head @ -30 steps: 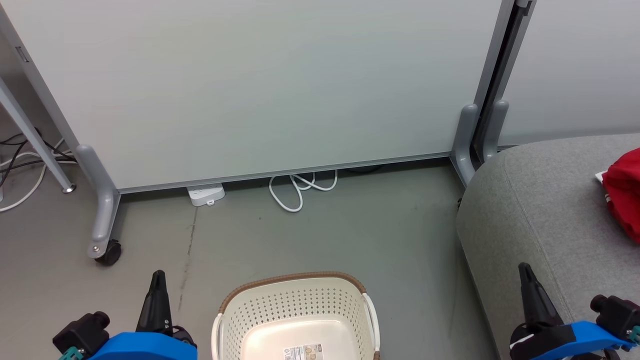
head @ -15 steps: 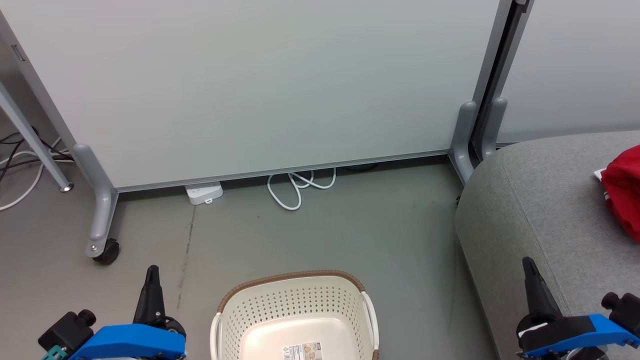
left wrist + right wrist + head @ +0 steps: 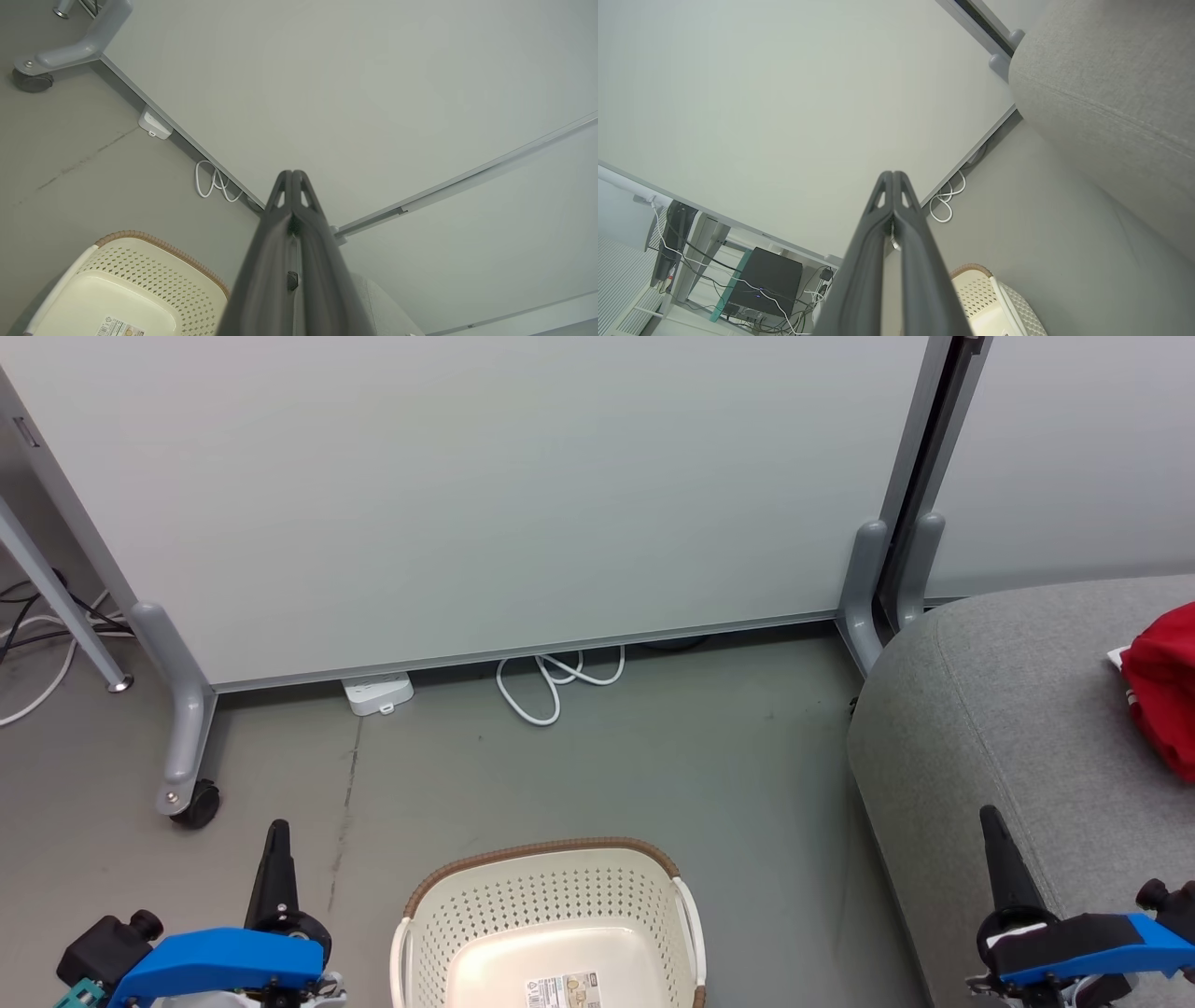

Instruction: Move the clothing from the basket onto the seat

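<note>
Evidently the clothing (image 3: 1162, 695) lies on the seat (image 3: 1008, 728): a bright red bundle is seen at the right edge of the head view, well in from the seat's rounded front corner, with a small white piece at its left margin. Its far part is cut off by the frame, so the number of garments cannot be told.

The basket (image 3: 551, 901) stands on the floor (image 3: 653, 765), near the seat but apart from it. No red fabric is seen inside; a bare bottom and a paper label (image 3: 562, 989) are visible. The near part of the basket is cut off.

The left fingers (image 3: 275, 242) are pressed fully together and nothing is held. The right fingers (image 3: 871, 247) are likewise closed flat on each other and empty. Each pair is raised to one side of the basket, the right pair in front of the seat.

The transfer is judged not yet begun, and the step in hand is taken to be a readying of the empty arms. It is recommended that:
- the hidden near part of the basket be brought into sight before the task is called done;
- the whole bundle be sighted, to confirm that nothing hangs over the seat's edge;
- both arms be kept clear of the basket's brown rim and white handles, since so light a basket could be shifted by a brush.

A white cable (image 3: 551, 686) and a power strip (image 3: 378, 693) lie beneath the grey partition panel (image 3: 467, 495), well clear of the work.
</note>
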### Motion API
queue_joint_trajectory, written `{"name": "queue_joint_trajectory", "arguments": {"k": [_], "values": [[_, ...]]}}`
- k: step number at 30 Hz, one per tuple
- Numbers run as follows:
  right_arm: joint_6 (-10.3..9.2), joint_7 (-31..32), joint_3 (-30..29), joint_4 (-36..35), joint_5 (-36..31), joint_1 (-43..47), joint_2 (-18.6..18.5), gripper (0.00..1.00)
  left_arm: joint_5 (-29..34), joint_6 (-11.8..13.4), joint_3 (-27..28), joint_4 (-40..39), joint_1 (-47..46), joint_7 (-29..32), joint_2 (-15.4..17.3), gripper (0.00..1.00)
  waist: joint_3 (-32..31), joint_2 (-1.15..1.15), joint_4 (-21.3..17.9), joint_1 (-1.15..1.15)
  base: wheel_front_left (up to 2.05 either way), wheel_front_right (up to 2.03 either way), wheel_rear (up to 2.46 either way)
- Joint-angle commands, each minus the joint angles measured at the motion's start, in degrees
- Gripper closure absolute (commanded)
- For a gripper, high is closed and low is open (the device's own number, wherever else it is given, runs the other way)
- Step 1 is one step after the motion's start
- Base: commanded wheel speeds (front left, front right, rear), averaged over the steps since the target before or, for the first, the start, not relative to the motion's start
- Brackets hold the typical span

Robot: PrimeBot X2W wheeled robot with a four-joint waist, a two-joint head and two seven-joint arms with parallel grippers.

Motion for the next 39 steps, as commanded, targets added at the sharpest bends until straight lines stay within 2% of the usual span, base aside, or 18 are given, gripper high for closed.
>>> {"name": "queue_joint_trajectory", "arguments": {"k": [1,39], "values": [[0.02,0.46,-0.22,-0.79,1.80,-1.86,0.00,1.00,-1.59,-0.26,0.44,-0.82,-1.53,0.47,0.12,1.00,0.03,0.00,-0.02,0.00,0.00,0.00,0.00],[0.02,5.96,-1.74,-1.69,23.33,-3.25,0.74,1.00,-21.96,-0.43,2.46,-1.58,-3.16,5.94,0.14,1.00,0.93,0.00,-0.67,0.00,0.00,0.00,0.00]]}}
